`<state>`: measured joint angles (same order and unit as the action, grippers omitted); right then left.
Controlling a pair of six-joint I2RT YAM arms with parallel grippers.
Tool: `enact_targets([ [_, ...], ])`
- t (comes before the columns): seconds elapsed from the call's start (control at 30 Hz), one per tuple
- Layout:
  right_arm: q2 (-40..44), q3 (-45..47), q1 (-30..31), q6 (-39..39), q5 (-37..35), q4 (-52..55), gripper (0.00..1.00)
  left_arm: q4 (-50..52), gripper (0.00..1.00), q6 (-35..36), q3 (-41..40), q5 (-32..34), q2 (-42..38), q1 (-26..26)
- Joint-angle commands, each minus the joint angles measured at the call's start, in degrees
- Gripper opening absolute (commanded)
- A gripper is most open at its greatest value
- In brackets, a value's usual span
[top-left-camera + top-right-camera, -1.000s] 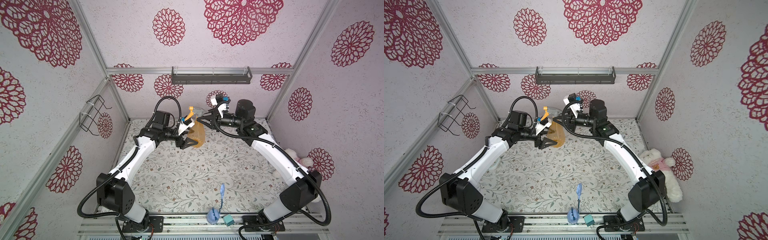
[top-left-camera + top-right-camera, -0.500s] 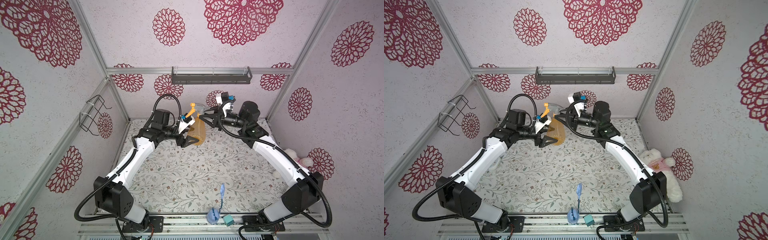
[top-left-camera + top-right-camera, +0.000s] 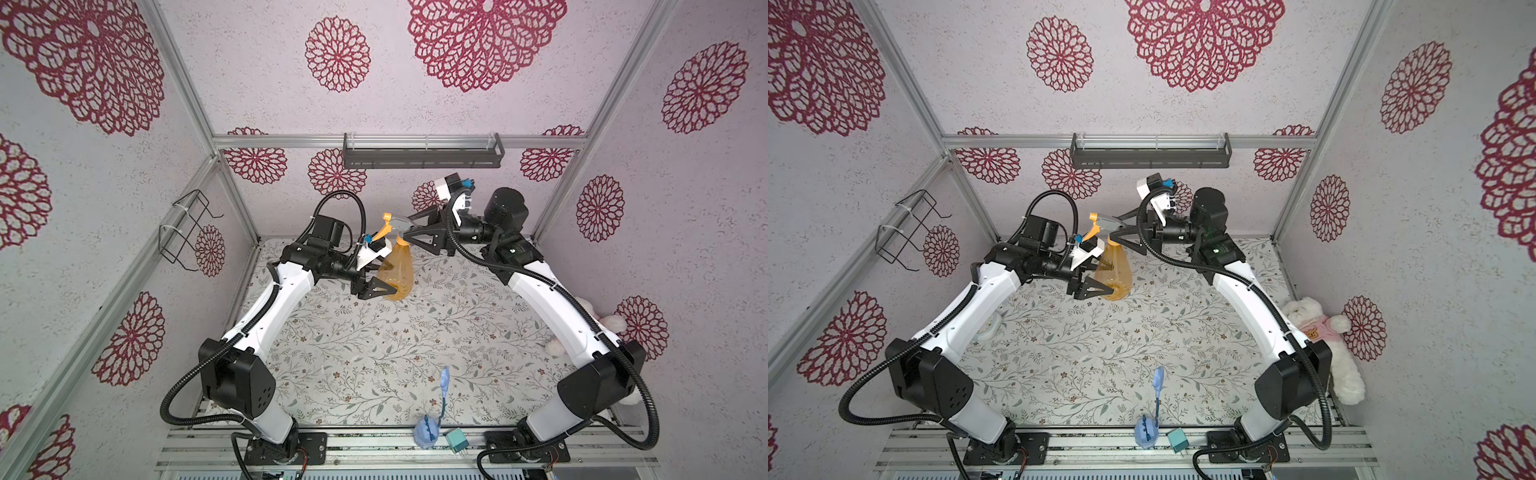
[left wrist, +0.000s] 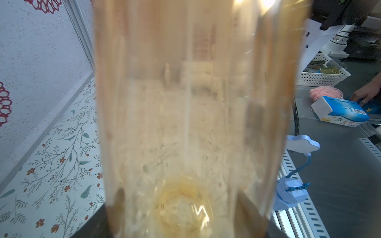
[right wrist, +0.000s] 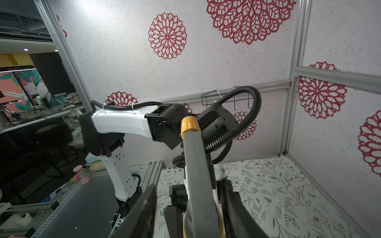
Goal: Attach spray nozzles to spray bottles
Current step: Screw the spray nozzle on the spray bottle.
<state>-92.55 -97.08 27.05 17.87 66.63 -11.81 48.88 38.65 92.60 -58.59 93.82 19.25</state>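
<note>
Floral cloth (image 3: 374, 345) covers the table, and red rosettes dot the pale walls (image 3: 249, 62) around it. Well above the table the spray bottle (image 3: 397, 266) (image 3: 1115, 270) is held upright: translucent orange, pear-shaped, wide and rounded at the base, tapering to a narrow neck. Its base hangs well clear of the cloth.

The left gripper (image 3: 388, 286) (image 3: 1100, 286) is clamped on the bottle's lower body, with one black finger crossing in front of the base in both top views. In the left wrist view the blurred orange wall of the bottle (image 4: 185, 123) fills most of the picture.

The spray nozzle (image 3: 397, 222) (image 3: 1106, 222) sits on top of the neck. Its orange collar is at the mouth, its grey body lies roughly level, and its orange trigger hangs below. The orange tip points toward the left arm. How far it is screwed on cannot be told.

The right gripper (image 3: 408, 226) (image 3: 1116, 227) straddles the rear of the grey body with its jaws spread. In the right wrist view a clear gap separates one of the fingers (image 5: 142, 208) from the nozzle (image 5: 195, 175).
</note>
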Motion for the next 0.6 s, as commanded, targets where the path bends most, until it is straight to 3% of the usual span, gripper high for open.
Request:
enact_targets([
  [0.0,-0.8,-3.2,0.7,-3.4,2.0,4.3,0.52,1.9,0.0,2.8,1.7,-1.2,0.2,0.1],
  [0.13,-0.8,-3.5,0.7,-5.3,1.4,6.6,0.51,1.9,0.0,2.8,1.2,-1.2,-0.1,0.1],
  [0.2,-0.8,-3.5,0.9,-4.9,1.7,6.1,0.4,1.9,0.0,2.9,1.3,-1.2,0.0,0.1],
  [0.33,-0.7,-3.8,1.2,-3.6,2.9,5.0,0.0,2.1,0.0,2.8,1.5,-0.6,0.7,0.2],
  [0.43,0.1,-3.3,1.3,-4.7,2.4,6.0,0.0,0.2,0.03,0.4,1.2,0.5,0.7,0.1],
  [0.5,1.1,-3.3,1.2,-8.1,0.6,9.0,0.0,-2.3,0.14,-1.4,-0.1,1.8,-0.4,0.1],
  [0.53,1.6,-3.1,1.0,-9.4,-0.1,10.0,0.0,-4.0,0.3,-2.6,-1.2,2.5,-1.3,0.1],
  [0.57,1.7,-3.0,0.8,-9.5,-0.5,9.9,0.0,-6.3,0.53,-4.1,-2.5,3.0,-2.2,-0.1],
])
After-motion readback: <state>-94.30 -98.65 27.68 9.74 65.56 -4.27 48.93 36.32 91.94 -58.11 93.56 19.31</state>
